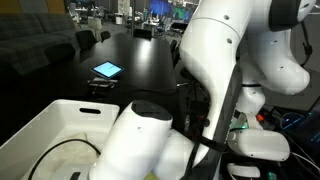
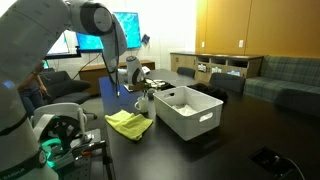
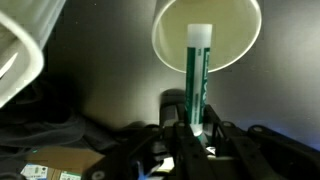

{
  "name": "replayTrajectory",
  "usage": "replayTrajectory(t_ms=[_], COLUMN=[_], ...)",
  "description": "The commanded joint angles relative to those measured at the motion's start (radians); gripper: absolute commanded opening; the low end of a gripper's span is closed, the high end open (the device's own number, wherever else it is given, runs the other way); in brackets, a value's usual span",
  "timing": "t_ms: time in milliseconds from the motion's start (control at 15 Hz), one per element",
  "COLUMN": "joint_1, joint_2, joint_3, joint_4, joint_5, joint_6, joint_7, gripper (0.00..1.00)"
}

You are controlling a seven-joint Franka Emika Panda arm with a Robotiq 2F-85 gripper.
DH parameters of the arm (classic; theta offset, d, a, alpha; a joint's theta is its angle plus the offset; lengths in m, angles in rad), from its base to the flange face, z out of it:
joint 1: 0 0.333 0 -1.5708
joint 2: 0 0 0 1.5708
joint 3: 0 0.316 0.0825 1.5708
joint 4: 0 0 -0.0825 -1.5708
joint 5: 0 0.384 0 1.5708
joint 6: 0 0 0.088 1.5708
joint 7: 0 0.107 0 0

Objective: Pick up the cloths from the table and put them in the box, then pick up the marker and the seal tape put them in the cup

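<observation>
Green, with a white cap, the marker (image 3: 197,85) is clamped in the closed jaws, its long axis running straight out from them, cap end foremost. From the wrist view the cup (image 3: 205,12) sits dead ahead, its pale mouth framing the cap; whether the tip is past the rim I can't tell. Looks to me like a short advance, then release. One yellow cloth (image 2: 128,123) lies on the counter (image 2: 250,128) beside the box (image 2: 190,120).

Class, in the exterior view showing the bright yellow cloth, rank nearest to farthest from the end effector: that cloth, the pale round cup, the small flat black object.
1. Pale round cup, just below it.
2. Bright yellow cloth, lower, toward the camera.
3. Small flat black object, far right foreground.
</observation>
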Motion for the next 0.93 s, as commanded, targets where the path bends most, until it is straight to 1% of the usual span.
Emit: replayTrajectory(t_ms=[0,67,200,267,400,467,533,600,667,733,800,867], joint_1=[-0.01,-0.015,-0.016,-0.016,-0.014,-0.007,0.0,0.022,0.032,0.034,0.042,0.038], joint_2=[-0.002,-0.001,-0.005,-0.008,-0.023,-0.044,-0.065,-0.099,-0.125,-0.174,-0.192,-0.236], joint_3=[0.006,0.011,0.009,0.007,0.002,-0.01,-0.02,-0.05,-0.065,-0.068,-0.079,-0.074], joint_4=[-0.006,-0.008,-0.017,-0.021,-0.037,-0.056,-0.075,-0.103,-0.125,-0.171,-0.188,-0.23], joint_5=[0.014,0.013,0.012,0.012,0.015,0.018,0.022,0.024,0.023,0.019,0.02,0.02], joint_6=[0.024,0.025,0.031,0.035,0.039,0.045,0.044,0.048,0.042,0.02,0.017,-0.016], joint_7=[-0.046,-0.051,-0.056,-0.057,-0.055,-0.048,-0.04,-0.029,-0.028,-0.03,-0.029,-0.03], gripper=[0.48,0.49,0.62,0.71,0.85,0.93,0.99,1.0,1.0,1.0,1.0,1.0])
